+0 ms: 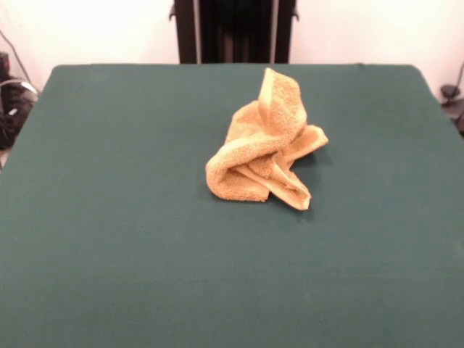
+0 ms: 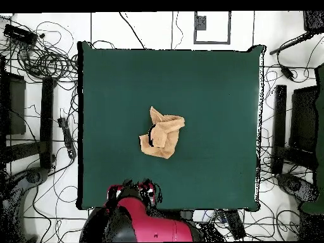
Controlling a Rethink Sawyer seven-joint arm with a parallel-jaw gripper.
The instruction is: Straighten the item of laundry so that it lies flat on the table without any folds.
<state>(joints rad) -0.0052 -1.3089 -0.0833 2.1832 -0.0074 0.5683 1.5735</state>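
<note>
The golden-orange towel point(image 1: 264, 141) lies crumpled in a heap a little right of the middle of the dark green table point(image 1: 109, 217). One part stands up in a peak at the back and folded flaps stick out at the front right. In the overhead view the towel point(image 2: 161, 134) is a bunched lump near the centre of the table point(image 2: 215, 82). The red and black arm is drawn back over the table's bottom edge there, and its gripper point(image 2: 144, 190) is far from the towel. The front view shows no gripper.
The robot's dark pedestal point(image 1: 232, 29) stands behind the table's far edge. Cables point(image 2: 44, 57) and dark equipment point(image 2: 304, 126) lie on the floor on both sides of the table.
</note>
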